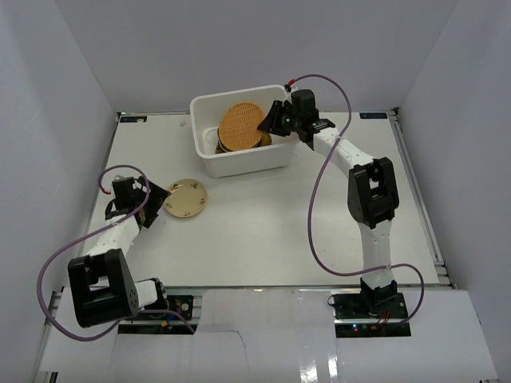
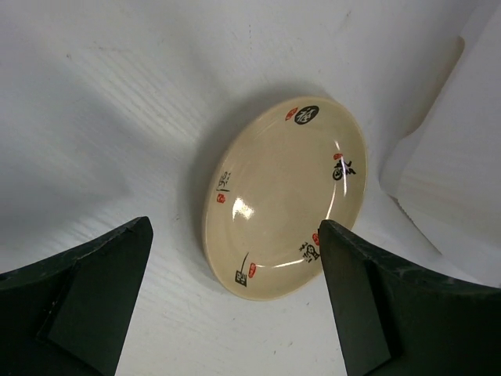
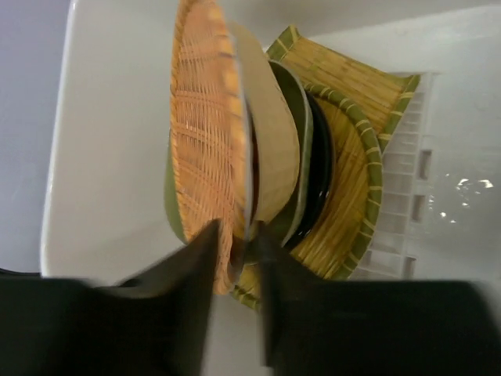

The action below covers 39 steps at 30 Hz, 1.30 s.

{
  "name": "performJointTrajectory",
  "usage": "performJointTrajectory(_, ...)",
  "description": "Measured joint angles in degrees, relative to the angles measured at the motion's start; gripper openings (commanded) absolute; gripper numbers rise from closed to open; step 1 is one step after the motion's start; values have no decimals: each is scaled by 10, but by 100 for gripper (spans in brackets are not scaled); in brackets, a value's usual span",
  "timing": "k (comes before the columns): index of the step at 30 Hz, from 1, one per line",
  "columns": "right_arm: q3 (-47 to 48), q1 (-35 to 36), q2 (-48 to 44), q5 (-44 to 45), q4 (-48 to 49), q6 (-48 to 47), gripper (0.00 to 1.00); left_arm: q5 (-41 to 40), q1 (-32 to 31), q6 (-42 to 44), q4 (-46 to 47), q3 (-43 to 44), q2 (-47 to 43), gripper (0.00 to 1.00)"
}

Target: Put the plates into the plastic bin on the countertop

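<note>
Left pincer (image 2: 235,225) gapes wide, low over the worktop (image 1: 263,231), with the beige plate (image 2: 286,196) lying flat just ahead of its tips. Over on the right, the right pincer (image 3: 239,235) is narrow, straddling the rim of the orange woven plate (image 3: 203,125). Gripping or not, I can't tell. That plate stands on edge inside the plastic bin (image 1: 239,167), against the other plates (image 3: 329,172) stacked there.

The beige plate (image 2: 274,211) bears black brush characters (image 2: 307,114) and small red seal marks (image 2: 252,270) round its rim, none legible.
</note>
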Motion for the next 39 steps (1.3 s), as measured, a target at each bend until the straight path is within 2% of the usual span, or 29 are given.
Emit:
performJointTrajectory(4, -3, 0, -7, 30, -8, -16, 69, 23, 0, -11, 48, -10, 59, 90)
performJointTrajectory(6, -20, 0, -28, 45, -5, -26, 79, 34, 0, -19, 75, -20, 83, 83)
performJointTrajectory(8, -40, 0, -55, 55, 2, -34, 84, 43, 0, -27, 101, -21, 95, 77)
performJointTrajectory(9, -49, 0, -69, 59, 5, -40, 87, 47, 0, -30, 111, -21, 102, 70)
performJointTrajectory(11, -68, 0, -103, 62, 16, -46, 88, 53, 0, -35, 132, -23, 115, 61)
performJointTrajectory(12, -82, 0, -124, 62, 20, -51, 88, 54, 0, -38, 140, -24, 123, 51)
performJointTrajectory(15, -130, 0, -196, 59, 46, -61, 88, 56, 0, -46, 158, -28, 142, 33)
performJointTrajectory(16, -155, 0, -228, 56, 54, -63, 88, 56, 0, -48, 163, -30, 146, 18)
performJointTrajectory(18, -202, 0, -283, 48, 77, -68, 88, 58, 1, -48, 165, -34, 147, 0)
performJointTrajectory(24, -325, 0, -421, 29, 113, -86, 88, 49, 0, -45, 146, -35, 114, 0)
performJointTrajectory(26, -370, 0, -462, 28, 112, -95, 85, 45, 0, -34, 108, -37, 59, 0)
performJointTrajectory(28, -415, -2, -505, 33, 112, -103, 64, 43, 0, -21, 69, -36, -26, 0)
performJointTrajectory(29, -438, -2, -526, 35, 111, -106, 51, 43, 0, -15, 53, -33, -69, 0)
performJointTrajectory(30, -463, -2, -550, 39, 112, -107, 19, 44, 0, -10, 36, -26, -117, 0)
performJointTrajectory(31, -487, -3, -570, 42, 115, -107, 9, 45, 0, -6, 20, -15, -155, 0)
performJointTrajectory(34, -553, -4, -619, 50, 117, -97, 8, 60, 0, -2, -20, 44, -223, 0)
performJointTrajectory(39, -629, -5, -642, 53, 107, -95, 8, 98, -7, -23, -25, 143, -218, 0)
